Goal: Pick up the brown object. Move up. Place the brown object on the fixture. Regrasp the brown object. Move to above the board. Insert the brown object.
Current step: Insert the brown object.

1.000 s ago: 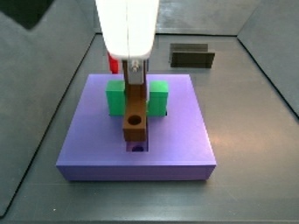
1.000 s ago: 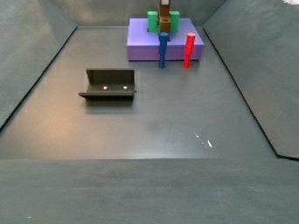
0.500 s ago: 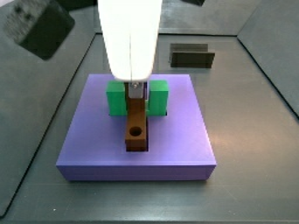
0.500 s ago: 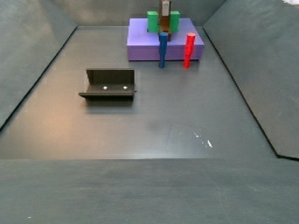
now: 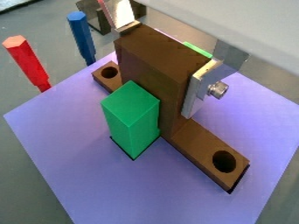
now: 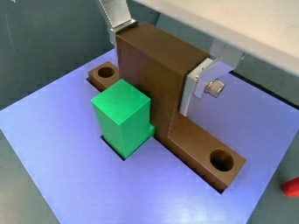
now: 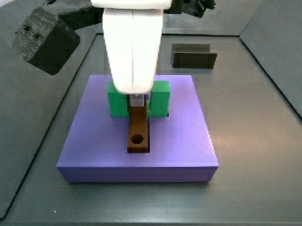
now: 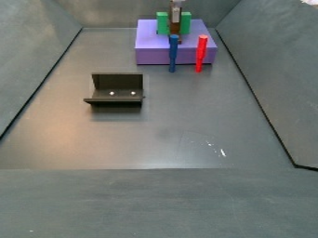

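Observation:
The brown object (image 7: pixel 139 131) lies lengthwise in the groove of the purple board (image 7: pixel 94 150), one round hole near its front end. In both wrist views its upright brown part (image 5: pixel 158 96) (image 6: pixel 152 87) stands beside the green block (image 5: pixel 131 118) (image 6: pixel 122 114). My gripper (image 5: pixel 160 57) (image 6: pixel 158 54) is shut on that upright part, with a silver finger (image 5: pixel 201 87) flat against each side. In a side view the gripper (image 7: pixel 138 99) hangs over the board's middle, under the white arm. The fixture (image 8: pixel 115 90) (image 7: pixel 193 56) stands empty on the floor, away from the board.
A blue peg (image 8: pixel 170 54) (image 5: pixel 82 35) and a red peg (image 8: pixel 200 54) (image 5: pixel 26 61) stand upright at one edge of the board (image 8: pixel 152 51). Grey walls close in the floor on all sides.
The gripper has come down with the brown object. The bar's front end, raised above the board a second ago, now sits down in the groove.

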Controlling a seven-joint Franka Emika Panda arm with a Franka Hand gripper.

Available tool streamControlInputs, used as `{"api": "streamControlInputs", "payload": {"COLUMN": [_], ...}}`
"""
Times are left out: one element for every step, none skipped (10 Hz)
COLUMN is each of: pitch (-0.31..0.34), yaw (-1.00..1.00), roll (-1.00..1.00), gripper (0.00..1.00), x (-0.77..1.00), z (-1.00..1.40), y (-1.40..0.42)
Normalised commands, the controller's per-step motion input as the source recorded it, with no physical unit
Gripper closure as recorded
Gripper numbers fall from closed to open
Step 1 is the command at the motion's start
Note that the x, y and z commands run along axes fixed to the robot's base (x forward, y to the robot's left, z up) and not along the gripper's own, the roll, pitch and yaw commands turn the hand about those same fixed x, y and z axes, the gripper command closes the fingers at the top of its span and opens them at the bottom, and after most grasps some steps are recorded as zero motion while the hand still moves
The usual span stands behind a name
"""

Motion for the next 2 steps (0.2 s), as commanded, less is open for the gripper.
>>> {"api": "streamControlInputs", "payload": {"pitch": [0.000,0.000], "yaw": [0.00,0.00], "roll": [0.00,0.00], "gripper": [1.00,1.00], "x": [0.00,0.00], "z": [0.00,0.00], "y": [0.00,0.00]}}
